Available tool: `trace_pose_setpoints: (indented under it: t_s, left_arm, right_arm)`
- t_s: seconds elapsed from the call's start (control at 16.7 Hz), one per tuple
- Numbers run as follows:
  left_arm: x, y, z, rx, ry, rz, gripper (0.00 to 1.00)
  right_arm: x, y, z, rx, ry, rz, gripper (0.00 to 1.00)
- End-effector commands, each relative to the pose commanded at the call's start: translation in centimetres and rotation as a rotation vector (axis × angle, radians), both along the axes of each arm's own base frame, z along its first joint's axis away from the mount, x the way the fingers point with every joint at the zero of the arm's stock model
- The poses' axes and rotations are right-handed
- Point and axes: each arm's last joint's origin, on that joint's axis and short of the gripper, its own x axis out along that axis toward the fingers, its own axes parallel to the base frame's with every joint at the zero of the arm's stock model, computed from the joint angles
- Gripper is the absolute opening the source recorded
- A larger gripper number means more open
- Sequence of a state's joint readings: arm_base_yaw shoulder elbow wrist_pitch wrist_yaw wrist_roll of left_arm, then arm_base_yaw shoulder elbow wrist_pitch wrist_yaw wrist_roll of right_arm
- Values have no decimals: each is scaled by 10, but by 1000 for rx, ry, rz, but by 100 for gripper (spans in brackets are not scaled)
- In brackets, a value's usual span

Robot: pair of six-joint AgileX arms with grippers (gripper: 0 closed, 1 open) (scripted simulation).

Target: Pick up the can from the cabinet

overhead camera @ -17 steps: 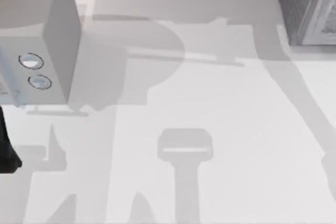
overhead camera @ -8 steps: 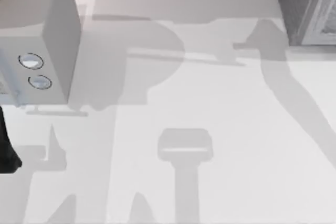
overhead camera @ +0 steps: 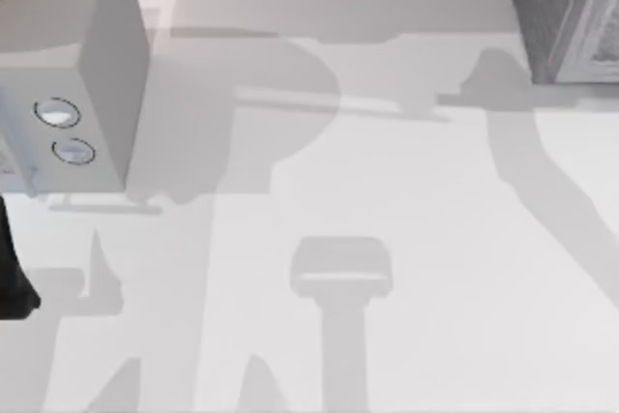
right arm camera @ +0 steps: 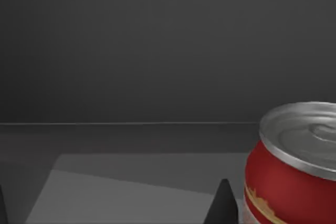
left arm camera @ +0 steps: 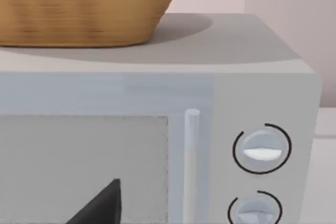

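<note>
The can (right arm camera: 294, 174) is red with a silver lid and a pale band. It stands upright on the dark floor inside the cabinet (right arm camera: 157, 51). My right gripper (right arm camera: 112, 211) is inside the cabinet, open, with its dark fingertips (right arm camera: 223, 205) wide apart. The can stands just outside one fingertip, not between the two. From above, the cabinet (overhead camera: 566, 7) is the speckled dark-grey box at the table's far right corner. My left arm (overhead camera: 12, 282) is parked at the left edge, one fingertip (left arm camera: 102, 205) facing the microwave.
A light-grey microwave (overhead camera: 97, 55) with two round dials (overhead camera: 58, 113) stands at the table's far left. A woven basket (left arm camera: 79, 9) sits on the microwave (left arm camera: 262, 66). The white table (overhead camera: 387, 191) carries only shadows across its middle.
The right arm's shadow on the table has shifted to the right and slightly towards the near side. The left arm and the microwave have not moved.
</note>
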State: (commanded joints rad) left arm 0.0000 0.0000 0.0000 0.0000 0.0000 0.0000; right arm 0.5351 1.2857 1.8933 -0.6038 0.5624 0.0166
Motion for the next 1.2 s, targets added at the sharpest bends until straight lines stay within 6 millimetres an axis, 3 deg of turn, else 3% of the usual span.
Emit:
trace_pose_setpoints:
  t_s: [0.3,0.54,0.78,1.2]
  left_arm:
    - [0,0,0,0,0,0,100]
    - [0,0,0,0,0,0,100]
    - [0,0,0,0,0,0,100]
    - [0,0,0,0,0,0,100]
  right_arm:
    - [-11,-14,-16,-2,-3,10,0]
    - [-30,-37,-52,-6,-3,18,0]
    - [-53,-60,-112,-9,-1,21,0]
    - [-81,-88,-252,-9,5,20,0]
